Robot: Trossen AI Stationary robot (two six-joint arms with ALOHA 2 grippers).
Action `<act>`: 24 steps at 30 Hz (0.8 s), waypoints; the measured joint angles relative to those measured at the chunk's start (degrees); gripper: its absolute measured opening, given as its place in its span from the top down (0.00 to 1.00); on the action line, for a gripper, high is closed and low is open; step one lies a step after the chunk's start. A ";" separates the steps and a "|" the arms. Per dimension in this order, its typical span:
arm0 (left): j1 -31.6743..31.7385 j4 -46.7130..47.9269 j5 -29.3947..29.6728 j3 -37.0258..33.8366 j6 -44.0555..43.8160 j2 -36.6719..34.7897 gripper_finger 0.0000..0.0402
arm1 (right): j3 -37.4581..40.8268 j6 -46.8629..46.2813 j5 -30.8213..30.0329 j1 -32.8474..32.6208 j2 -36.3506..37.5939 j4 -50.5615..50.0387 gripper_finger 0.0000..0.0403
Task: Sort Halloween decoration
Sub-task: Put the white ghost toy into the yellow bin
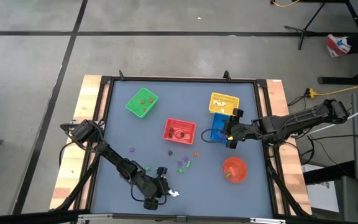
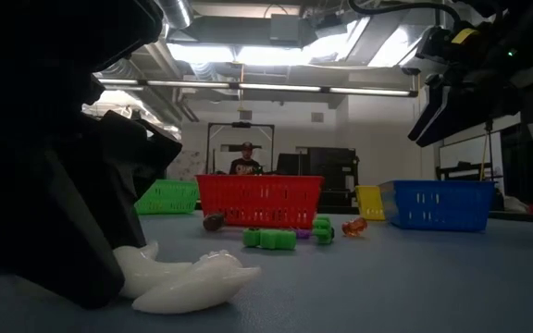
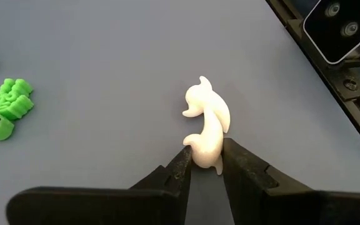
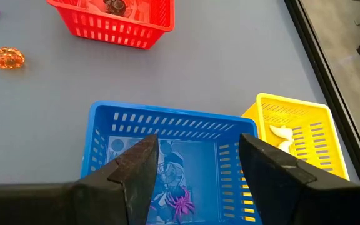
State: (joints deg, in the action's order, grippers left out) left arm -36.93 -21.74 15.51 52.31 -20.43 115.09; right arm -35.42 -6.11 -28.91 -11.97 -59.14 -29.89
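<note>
high view: left end effector (image 1: 165, 191) working at the counter's (image 1: 166, 81) near edge. left wrist view: its fingers pinching the white dolphin trinket (image 3: 207, 125) by its tail end; thin grip risking slip. right wrist view: right end effector (image 4: 195, 162) hovering spread, empty, over blue basket (image 4: 105, 134).
</note>
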 joint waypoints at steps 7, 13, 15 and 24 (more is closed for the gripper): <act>0.00 -0.02 0.02 0.00 0.00 0.00 0.83 | 0.00 0.00 -0.01 0.00 0.01 0.01 0.45; 0.02 -0.02 0.04 -0.02 -0.02 0.00 0.85 | 0.00 0.00 -0.02 0.01 0.00 0.02 0.45; 0.02 0.00 0.08 -0.02 -0.02 0.00 0.88 | 0.00 0.01 0.00 0.00 0.01 0.00 0.45; 0.02 -0.02 0.15 -0.02 -0.03 0.00 0.90 | 0.00 0.01 0.00 0.01 0.00 0.01 0.45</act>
State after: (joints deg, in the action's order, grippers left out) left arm -36.91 -21.76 15.66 52.29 -20.45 115.09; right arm -35.42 -6.10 -28.91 -11.96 -59.14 -29.88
